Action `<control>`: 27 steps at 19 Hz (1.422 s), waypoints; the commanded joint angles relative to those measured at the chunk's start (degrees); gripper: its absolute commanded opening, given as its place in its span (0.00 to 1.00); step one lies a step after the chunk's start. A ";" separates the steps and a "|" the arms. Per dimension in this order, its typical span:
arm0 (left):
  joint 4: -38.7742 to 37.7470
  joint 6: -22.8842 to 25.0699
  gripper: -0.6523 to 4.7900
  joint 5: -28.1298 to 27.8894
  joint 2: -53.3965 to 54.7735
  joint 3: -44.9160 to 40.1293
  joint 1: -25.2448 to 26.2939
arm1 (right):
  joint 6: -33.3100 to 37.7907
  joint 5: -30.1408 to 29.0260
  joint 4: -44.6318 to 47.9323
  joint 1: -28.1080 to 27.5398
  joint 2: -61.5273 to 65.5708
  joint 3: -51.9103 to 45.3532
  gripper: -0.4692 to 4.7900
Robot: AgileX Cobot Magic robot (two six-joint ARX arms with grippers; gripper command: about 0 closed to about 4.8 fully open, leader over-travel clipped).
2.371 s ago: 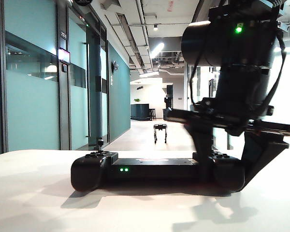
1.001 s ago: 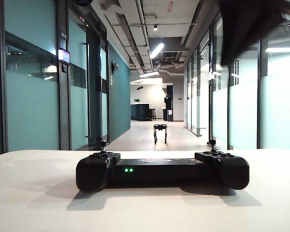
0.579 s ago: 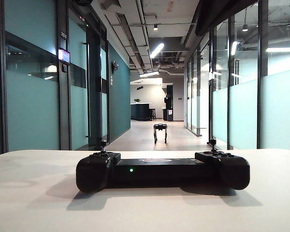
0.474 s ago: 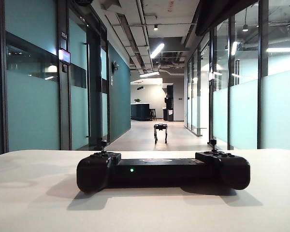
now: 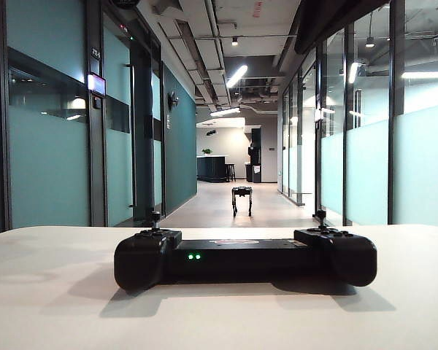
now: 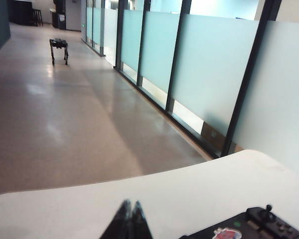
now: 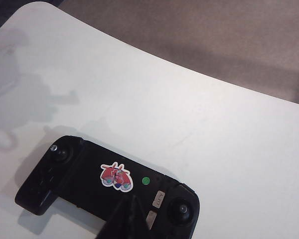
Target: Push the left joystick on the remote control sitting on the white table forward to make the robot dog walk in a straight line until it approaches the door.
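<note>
The remote (image 5: 244,257) lies flat on the table (image 5: 51,299), its left joystick (image 5: 154,217) upright and untouched, the dog (image 5: 241,199) far down the corridor, while the left gripper (image 6: 130,219) and right gripper (image 7: 132,211) hover above with jaws closed, holding nothing.
</note>
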 commanded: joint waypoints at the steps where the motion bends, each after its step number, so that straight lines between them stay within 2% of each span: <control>1: 4.48 0.63 0.11 0.20 0.04 -3.19 0.11 | -0.15 0.13 0.98 0.07 -0.24 0.15 0.09; 6: 20.63 0.59 0.11 0.35 0.04 -13.73 0.35 | -0.15 0.13 0.98 0.07 -0.24 0.15 0.09; 7: 21.42 0.42 0.11 0.15 0.04 -14.67 1.03 | -0.15 0.13 0.98 0.07 -0.24 0.15 0.09; 9: 19.10 0.39 0.11 0.22 0.04 -14.86 4.13 | -0.15 0.13 0.98 0.07 -0.24 0.15 0.09; 11: 17.07 0.42 0.11 0.70 0.04 -14.86 9.31 | -0.17 0.11 0.98 0.07 -0.24 0.15 0.09; 13: 16.68 0.61 0.11 2.47 0.02 -14.99 15.19 | -0.17 0.11 0.98 0.07 -0.24 0.15 0.09; 15: 16.76 0.68 0.11 2.60 0.02 -15.21 18.62 | -0.15 0.13 0.98 0.07 -0.24 0.15 0.09; 18: 16.76 3.69 0.11 2.34 0.04 -15.85 21.24 | -0.17 0.13 0.98 0.07 -0.24 0.15 0.09; 24: 15.26 6.34 0.11 1.03 0.02 -16.46 24.41 | -0.15 0.11 0.98 0.07 -0.24 0.15 0.09; 27: 13.64 6.64 0.11 -0.72 0.02 -16.46 24.22 | -0.17 0.13 0.98 0.07 -0.24 0.15 0.09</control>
